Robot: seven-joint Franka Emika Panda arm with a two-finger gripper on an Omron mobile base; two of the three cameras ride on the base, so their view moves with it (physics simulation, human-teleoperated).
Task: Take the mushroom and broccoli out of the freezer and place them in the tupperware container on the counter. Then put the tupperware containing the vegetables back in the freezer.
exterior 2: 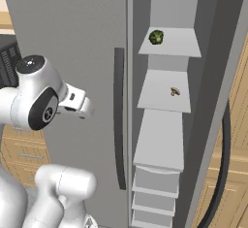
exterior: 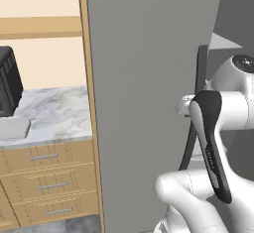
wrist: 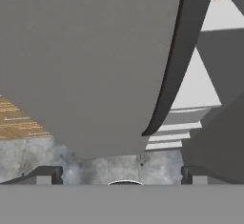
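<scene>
nearest the camera in the hand view, gripper [wrist: 122, 173] with its two dark fingertips [wrist: 45, 174] set wide apart, holding nothing, hanging over grey stone floor [wrist: 95, 166] in front of the freezer [exterior: 149, 78]. just beyond, big flat grey door [wrist: 81, 56] with its long dark curved handle [wrist: 174, 61] running down the right edge, and light grey shelves stepping down in the opening to the right.

from the right base view, freezer compartment open: broccoli [exterior 2: 156, 37] sitting on the upper shelf [exterior 2: 179, 45], toward its left side; mushroom [exterior 2: 175, 91] lying on the shelf below [exterior 2: 155, 98], right of middle. both well apart from the white arm [exterior 2: 38, 101], which stands left of the handle [exterior 2: 119, 120] in front of the closed grey door. drawers [exterior 2: 155, 193] stacked at the bottom of the compartment.

from the left base view, far left, marbled counter [exterior: 59, 113] over wooden drawers [exterior: 49, 177] with metal bar handles. pale tupperware container [exterior: 13, 128] lying flat on the counter at the left edge, just in front of the black oven [exterior: 9, 81].
</scene>
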